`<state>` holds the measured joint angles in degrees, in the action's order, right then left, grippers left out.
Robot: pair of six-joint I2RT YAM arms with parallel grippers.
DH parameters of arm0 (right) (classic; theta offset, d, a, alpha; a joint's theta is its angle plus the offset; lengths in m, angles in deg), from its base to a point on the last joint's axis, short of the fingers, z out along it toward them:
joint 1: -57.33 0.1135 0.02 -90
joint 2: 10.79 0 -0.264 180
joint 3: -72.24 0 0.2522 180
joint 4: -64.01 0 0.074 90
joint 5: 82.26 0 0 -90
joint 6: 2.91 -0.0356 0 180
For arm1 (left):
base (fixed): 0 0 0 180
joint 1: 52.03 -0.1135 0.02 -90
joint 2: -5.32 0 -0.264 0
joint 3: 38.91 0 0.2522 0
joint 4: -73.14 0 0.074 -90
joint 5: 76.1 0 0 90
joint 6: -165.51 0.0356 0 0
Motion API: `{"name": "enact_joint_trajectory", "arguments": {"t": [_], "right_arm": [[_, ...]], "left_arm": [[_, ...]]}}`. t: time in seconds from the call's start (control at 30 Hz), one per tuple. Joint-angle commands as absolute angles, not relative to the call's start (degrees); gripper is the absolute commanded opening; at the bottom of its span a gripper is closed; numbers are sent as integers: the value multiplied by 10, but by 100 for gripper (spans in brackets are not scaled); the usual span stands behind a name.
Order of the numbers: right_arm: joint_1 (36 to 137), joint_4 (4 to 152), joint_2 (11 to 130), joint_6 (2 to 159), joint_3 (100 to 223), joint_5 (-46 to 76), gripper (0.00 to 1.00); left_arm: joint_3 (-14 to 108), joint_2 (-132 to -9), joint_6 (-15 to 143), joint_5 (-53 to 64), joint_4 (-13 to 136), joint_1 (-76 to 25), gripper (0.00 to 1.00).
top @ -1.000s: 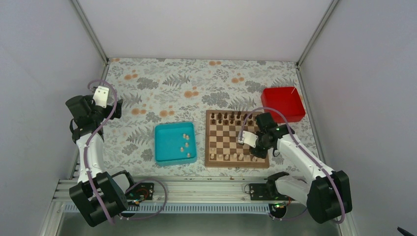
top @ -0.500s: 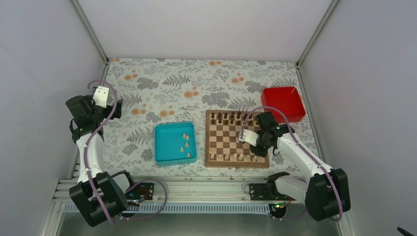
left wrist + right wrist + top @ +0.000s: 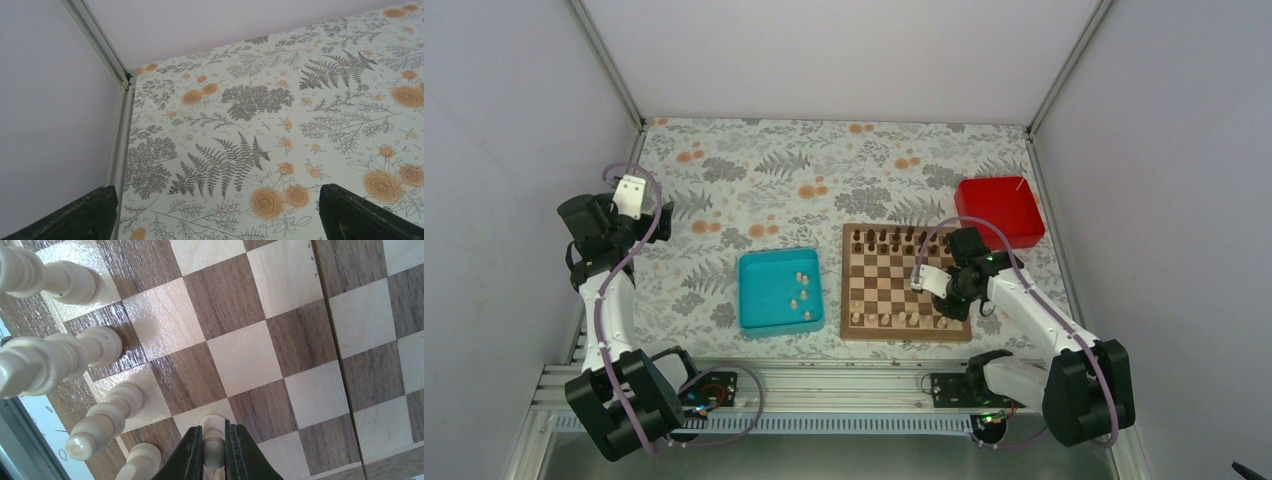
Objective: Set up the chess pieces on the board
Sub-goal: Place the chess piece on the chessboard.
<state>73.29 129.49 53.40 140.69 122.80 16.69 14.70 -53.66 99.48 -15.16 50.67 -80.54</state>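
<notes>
top view: right pincer (image 3: pixel 943 306) is over the near right corner of the board (image 3: pixel 879 262); left pincer (image 3: pixel 631 193) is well apart. left wrist: its fingers (image 3: pixel 85 212) are spread, holding nothing. right wrist: fingers (image 3: pixel 190 455) clamp an upright pale piece (image 3: pixel 214 426), its base on a light square.

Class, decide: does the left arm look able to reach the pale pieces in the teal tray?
Probably yes. The pale pieces lie in the open teal tray on the left arm's side, nothing standing between; its jaws, though, point away toward the far corner.
</notes>
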Motion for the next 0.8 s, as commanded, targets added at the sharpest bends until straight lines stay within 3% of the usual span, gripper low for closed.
{"name": "enact_joint_trajectory", "arguments": {"t": [0.0, 0.17, 0.37, 0.77], "right_arm": [[725, 1305, 541, 1418, 1233, 184, 5], [725, 1299, 542, 1417, 1226, 180, 7], [724, 1305, 535, 1418, 1241, 169, 18], [732, 1392, 564, 1423, 1434, 214, 39]], "left_arm": [[153, -539, 998, -155, 517, -809, 100], [153, -539, 998, -155, 517, -809, 100], [153, -540, 999, -155, 517, -809, 100], [150, -539, 999, -159, 520, -809, 100]]}}
